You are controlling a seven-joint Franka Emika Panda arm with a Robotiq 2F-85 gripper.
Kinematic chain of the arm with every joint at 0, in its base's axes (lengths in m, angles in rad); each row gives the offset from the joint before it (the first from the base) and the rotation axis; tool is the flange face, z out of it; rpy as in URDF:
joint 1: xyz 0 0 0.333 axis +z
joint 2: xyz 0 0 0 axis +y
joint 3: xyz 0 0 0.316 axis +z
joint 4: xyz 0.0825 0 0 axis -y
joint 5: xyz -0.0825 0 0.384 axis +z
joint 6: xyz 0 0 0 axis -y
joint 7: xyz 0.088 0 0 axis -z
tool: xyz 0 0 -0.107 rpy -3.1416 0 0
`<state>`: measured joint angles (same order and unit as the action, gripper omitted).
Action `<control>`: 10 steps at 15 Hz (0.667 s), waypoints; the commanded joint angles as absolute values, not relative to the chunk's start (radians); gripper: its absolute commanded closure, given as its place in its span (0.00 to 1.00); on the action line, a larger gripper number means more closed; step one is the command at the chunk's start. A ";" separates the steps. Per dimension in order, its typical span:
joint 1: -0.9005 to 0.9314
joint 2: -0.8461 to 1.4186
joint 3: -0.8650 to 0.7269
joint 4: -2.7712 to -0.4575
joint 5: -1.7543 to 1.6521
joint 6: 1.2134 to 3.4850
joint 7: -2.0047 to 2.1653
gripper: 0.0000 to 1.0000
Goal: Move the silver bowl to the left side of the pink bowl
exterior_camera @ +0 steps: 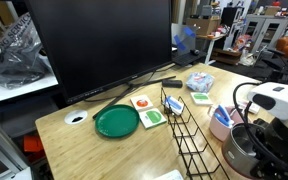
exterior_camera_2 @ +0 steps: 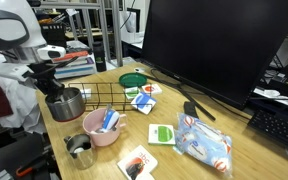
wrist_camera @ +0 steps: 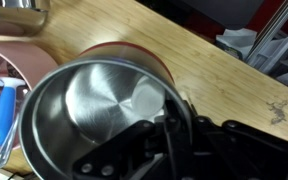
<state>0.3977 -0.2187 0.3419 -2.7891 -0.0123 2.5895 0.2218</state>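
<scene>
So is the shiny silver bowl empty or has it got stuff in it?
Empty. The wrist view looks straight down into the silver bowl and shows only bare shiny metal inside.

silver bowl [exterior_camera_2: 68, 106]: shiny grey | pink bowl [exterior_camera_2: 102, 141]: pale pink | plate [exterior_camera: 116, 122]: green | monitor [exterior_camera: 99, 45]: black

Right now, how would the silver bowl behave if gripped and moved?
The silver bowl looks like rigid metal, so it should not flex. Its shiny, smooth wall may be slippery for the fingers at its rim. Deep and empty, it is probably light, yet could tilt if held on one side.
</scene>
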 commanded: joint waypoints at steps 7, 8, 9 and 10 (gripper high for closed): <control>0.319 -0.134 0.446 -2.790 -0.165 2.640 0.605 0.98; 0.320 -0.113 0.444 -2.789 -0.170 2.659 0.624 0.98; 0.319 -0.090 0.439 -2.789 -0.180 2.683 0.643 0.98; 0.320 -0.068 0.433 -2.789 -0.190 2.707 0.661 0.98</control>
